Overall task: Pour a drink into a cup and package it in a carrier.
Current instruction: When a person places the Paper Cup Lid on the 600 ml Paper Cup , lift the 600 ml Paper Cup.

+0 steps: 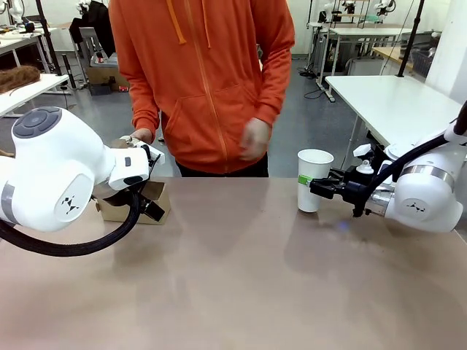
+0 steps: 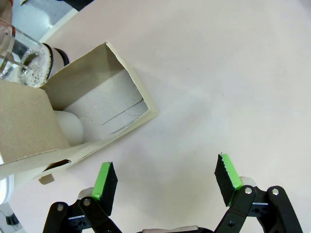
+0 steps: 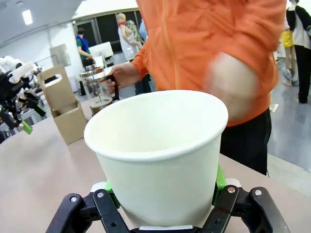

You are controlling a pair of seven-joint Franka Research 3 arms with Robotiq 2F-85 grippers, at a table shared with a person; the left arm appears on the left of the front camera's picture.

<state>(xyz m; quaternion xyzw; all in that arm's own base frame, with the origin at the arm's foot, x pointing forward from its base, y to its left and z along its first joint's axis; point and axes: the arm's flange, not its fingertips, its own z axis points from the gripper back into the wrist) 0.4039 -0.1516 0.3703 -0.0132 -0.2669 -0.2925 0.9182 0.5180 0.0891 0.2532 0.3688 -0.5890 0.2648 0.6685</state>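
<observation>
Currently the right gripper (image 1: 311, 187) is clamping the cup (image 1: 315, 164) at mid-height, with green pads pressing on both sides of its wall. The cup is standing upright and lidless at the right side of the table (image 1: 233, 284), and its base is looking to be on the surface.

The left gripper (image 2: 167, 182) is hanging with its jaws spread wide and nothing between them, over bare tabletop just beside the carrier (image 2: 104, 104). The carrier is sitting at the table's left far edge, its brown cardboard walls and upright handle panel showing.

Beyond it the person's hand (image 3: 124, 75) is gripping the handle of the press jug (image 3: 99, 90), and froth is clinging inside the glass. The person's other hand (image 1: 255, 138) is blurring in front of the orange hoodie (image 1: 211, 73), apart from the cup.
</observation>
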